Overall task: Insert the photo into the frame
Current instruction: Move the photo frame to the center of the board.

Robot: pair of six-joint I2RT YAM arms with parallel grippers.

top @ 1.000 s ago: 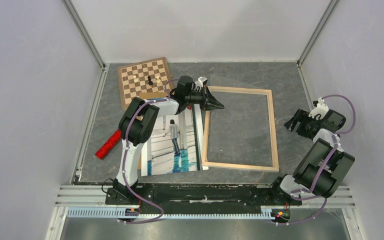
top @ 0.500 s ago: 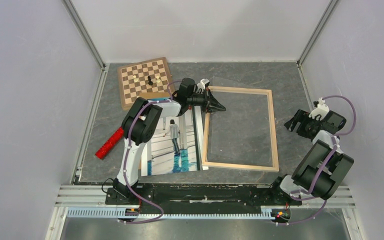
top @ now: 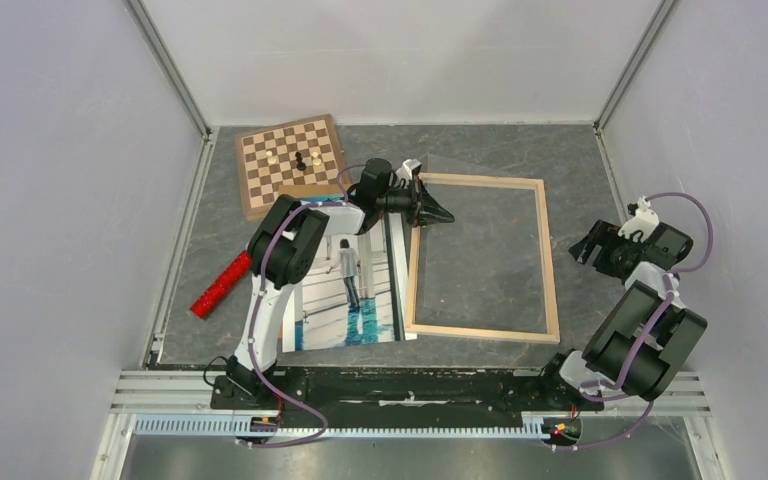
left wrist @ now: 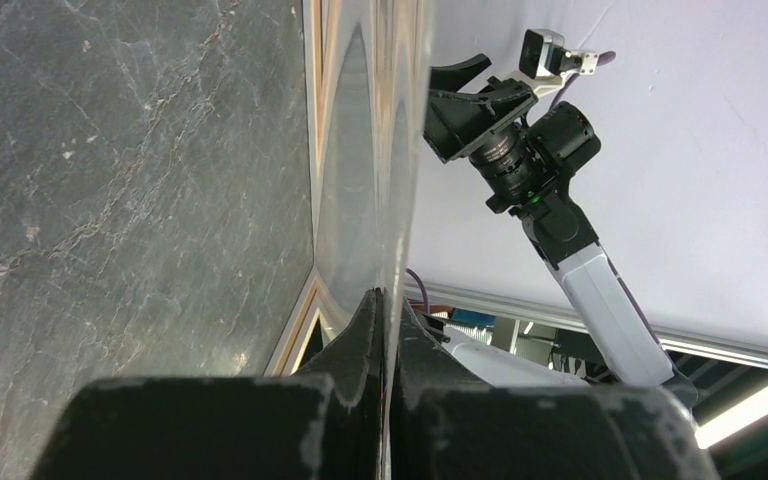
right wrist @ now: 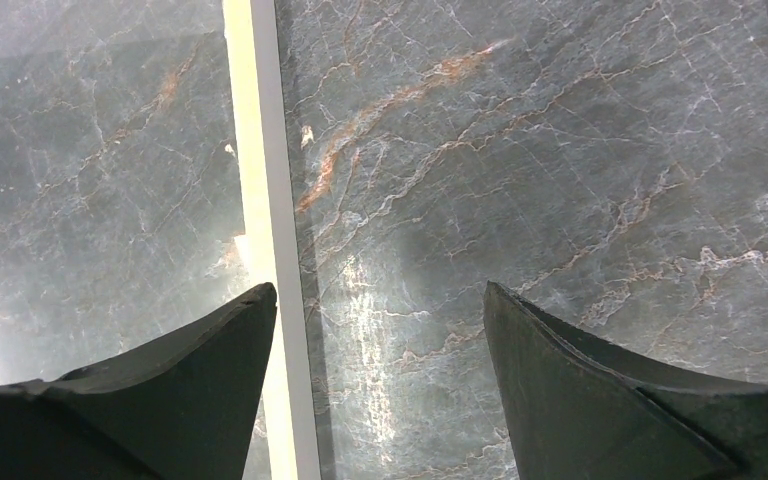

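The left gripper (top: 438, 212), jaws closed, is pinching a clear sheet (left wrist: 365, 150) at the eleven o'clock corner of the frame (top: 550, 270), likely tilting it to free the opening, while the photo (top: 345, 290) is lying face up at nine o'clock and the right gripper (top: 582, 248) is hovering open-jawed at three o'clock.

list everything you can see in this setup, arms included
photo: one, white-bordered colour print, flat, left of the frame, partly under the left arm
frame: one, light wood, flat at table centre
clear sheet: one, transparent, raised over the frame's far left corner
chessboard: one, brown checkered, far left, a few pieces on it
red cylinder: one, left edge
left gripper: shut on clear sheet
right gripper: open, empty, right of frame
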